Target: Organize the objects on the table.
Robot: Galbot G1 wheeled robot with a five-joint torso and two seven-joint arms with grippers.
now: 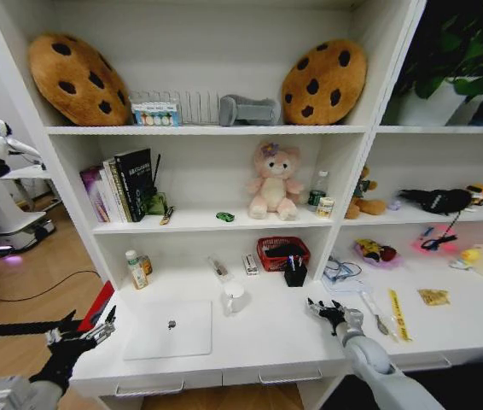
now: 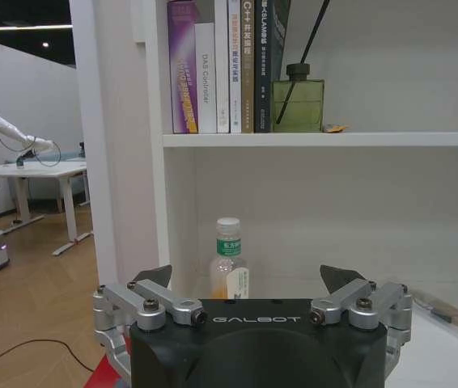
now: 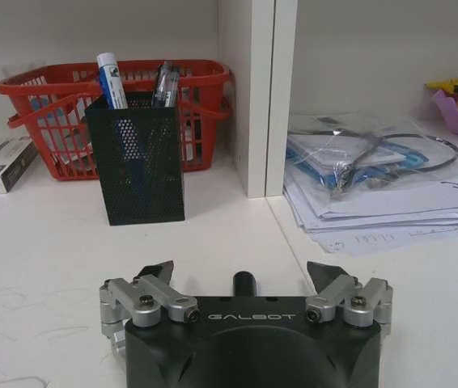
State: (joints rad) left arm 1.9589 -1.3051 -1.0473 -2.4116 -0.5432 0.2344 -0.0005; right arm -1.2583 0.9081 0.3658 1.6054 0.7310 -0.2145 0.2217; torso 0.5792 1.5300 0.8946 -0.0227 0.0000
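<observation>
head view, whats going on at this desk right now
Nothing is being held. The robot faces a white desk under shelves. Its left gripper hangs open off the desk's left end, near the closed laptop. Its right gripper is open just above the desktop, facing the black pen holder and the red basket behind it. A green toy car sits on the shelf above.

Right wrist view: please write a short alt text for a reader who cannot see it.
The right gripper, jaws open and empty, hovers over the white table, facing a black mesh pen holder with pens in it. A red basket stands behind the holder, and a stack of papers lies beyond a white shelf divider.
</observation>
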